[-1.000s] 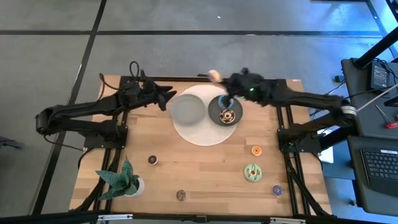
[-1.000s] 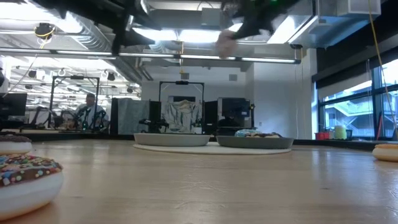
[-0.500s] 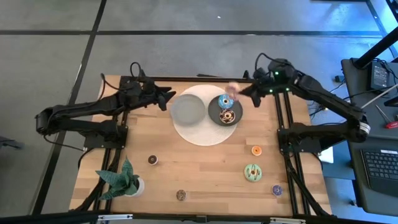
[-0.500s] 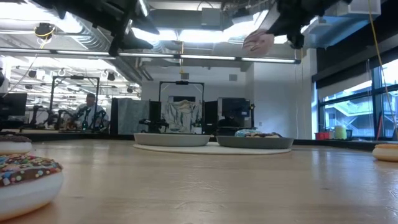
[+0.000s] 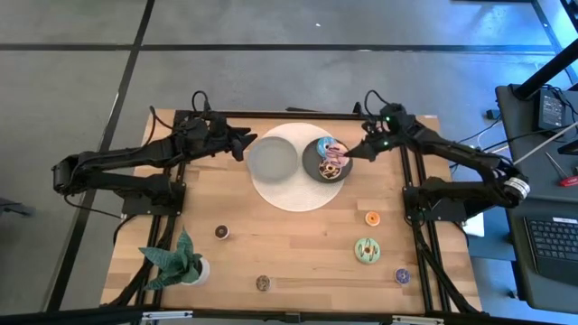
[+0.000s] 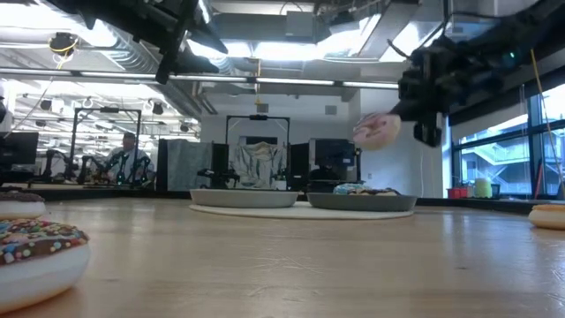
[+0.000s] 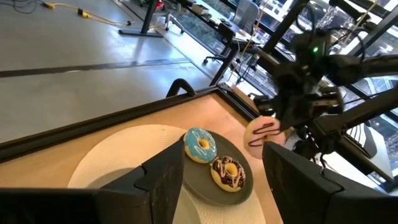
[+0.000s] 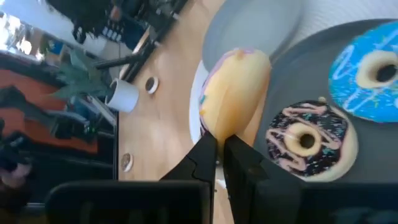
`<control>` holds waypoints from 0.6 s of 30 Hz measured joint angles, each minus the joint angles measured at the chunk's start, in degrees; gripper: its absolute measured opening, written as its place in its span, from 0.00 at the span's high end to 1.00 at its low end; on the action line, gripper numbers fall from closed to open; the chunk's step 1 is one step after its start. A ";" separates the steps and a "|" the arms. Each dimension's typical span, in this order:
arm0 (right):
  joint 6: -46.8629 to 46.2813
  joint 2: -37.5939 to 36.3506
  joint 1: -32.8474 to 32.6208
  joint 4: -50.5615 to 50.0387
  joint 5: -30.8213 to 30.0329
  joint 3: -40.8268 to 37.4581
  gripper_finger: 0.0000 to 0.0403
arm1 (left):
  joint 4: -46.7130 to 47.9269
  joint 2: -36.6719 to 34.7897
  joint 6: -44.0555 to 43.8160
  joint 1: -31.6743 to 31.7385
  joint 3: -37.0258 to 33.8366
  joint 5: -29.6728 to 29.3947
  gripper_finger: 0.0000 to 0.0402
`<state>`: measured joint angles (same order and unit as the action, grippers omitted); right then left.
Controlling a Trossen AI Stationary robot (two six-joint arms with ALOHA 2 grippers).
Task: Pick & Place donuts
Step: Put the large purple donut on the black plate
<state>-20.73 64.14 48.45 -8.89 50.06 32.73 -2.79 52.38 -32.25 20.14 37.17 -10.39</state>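
My right gripper (image 5: 355, 153) is shut on a pink-iced donut (image 8: 233, 93), which hangs over the right rim of the dark grey plate (image 5: 318, 171). On that plate lie a blue donut (image 5: 326, 146) and a brown sprinkled donut (image 5: 330, 168). The pink donut also shows in the low view (image 6: 377, 130) and beyond my left fingers (image 7: 261, 132). My left gripper (image 5: 242, 143) hovers open at the far left of the white round mat (image 5: 298, 194), beside the light grey plate (image 5: 274, 158). My right gripper pinches the pink donut's rim (image 8: 222, 129) between its two fingers. The fingers come from the table's right side, slanting down. The donut stands on edge beyond the fingertips, its iced face turned sideways, lifted clear of the plate.
Loose on the wood lie an orange donut (image 5: 372, 218), a green one (image 5: 367, 250), a purple one (image 5: 402, 276) and two small brown ones (image 5: 221, 232) (image 5: 263, 283). A potted plant (image 5: 176, 260) stands near left.
My right gripper has carried the pink donut from above the table's far edge toward the right and near side, then down over the dark plate's right rim, rolling as it went. It has stayed shut on the donut.
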 joint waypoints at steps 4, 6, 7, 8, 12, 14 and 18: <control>-4.93 1.14 1.31 9.67 -0.95 -5.87 0.93 | 0.00 0.00 0.00 0.00 0.00 -0.01 0.48; -6.60 1.80 1.59 13.18 -2.47 -8.21 0.93 | 0.00 0.00 0.00 0.00 0.00 -0.01 0.48; -7.48 2.22 1.67 14.76 -3.19 -9.29 0.93 | 0.00 0.00 0.00 0.00 0.00 -0.01 0.48; -7.89 2.62 1.79 16.12 -3.76 -10.35 0.93 | 0.00 0.00 0.00 0.00 0.00 -0.01 0.47; -10.41 4.51 1.81 21.91 -3.97 -12.97 0.93 | 0.00 0.00 0.00 0.00 0.00 -0.23 0.48; -11.54 5.57 2.07 24.94 -3.95 -13.86 0.93 | 0.00 0.00 0.00 0.00 0.00 -0.57 0.48; -13.31 7.78 2.51 28.62 -6.27 -14.36 0.93 | 0.00 0.00 0.00 0.00 0.00 -0.62 0.47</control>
<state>-34.04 71.93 50.96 19.73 43.80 18.37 -2.79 52.38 -32.25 20.14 37.17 -11.00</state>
